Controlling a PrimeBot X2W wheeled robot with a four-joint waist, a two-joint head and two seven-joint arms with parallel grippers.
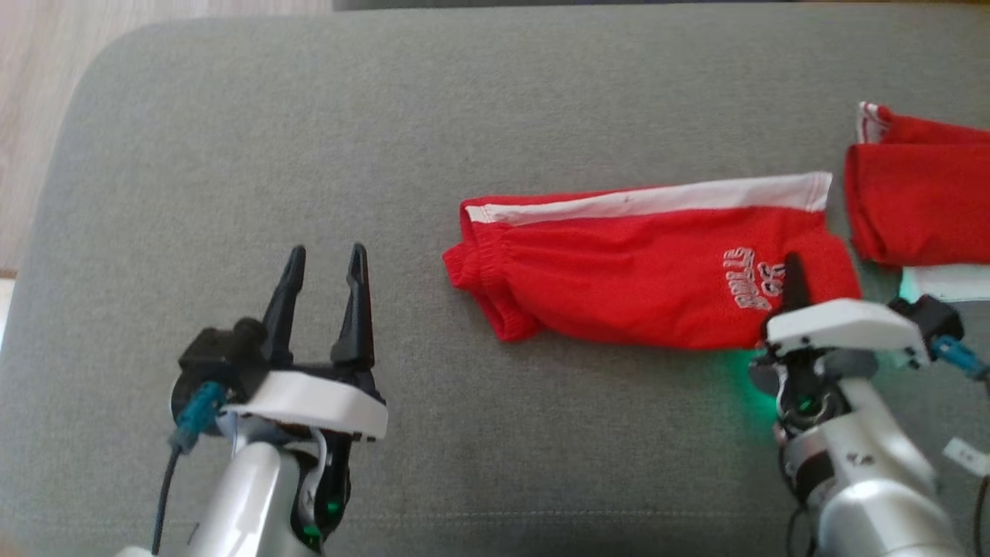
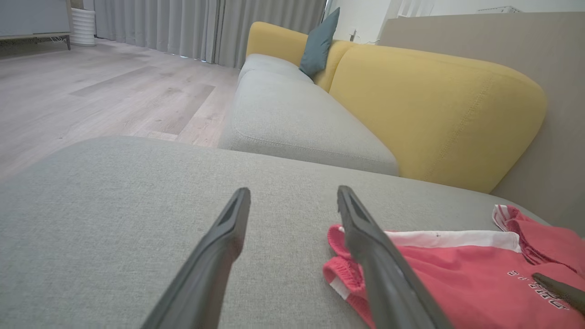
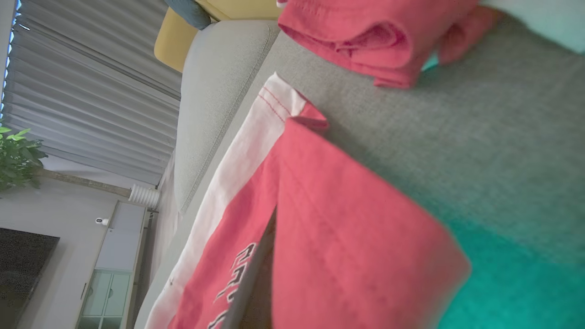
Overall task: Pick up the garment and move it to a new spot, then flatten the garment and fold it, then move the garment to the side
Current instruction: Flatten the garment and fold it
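Red shorts (image 1: 642, 271) lay folded on grey cushion (image 1: 271, 139), right gripper (image 1: 794, 271) pinched shut on their leg end; left gripper (image 1: 327, 255) sat wide open, empty

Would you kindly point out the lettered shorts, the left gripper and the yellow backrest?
lettered shorts (image 1: 634, 271): head view, middle of the red front.
left gripper (image 1: 328, 252): head view, midway between fingertips.
yellow backrest (image 2: 438, 114): left wrist view, cushion's middle.

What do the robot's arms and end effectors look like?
Each arm is a silvery-white forearm topped by a white cover. The left end effector and right end effector have long, tapering black fingers. Blue-plugged cables hang beside each wrist; green lights glow there.
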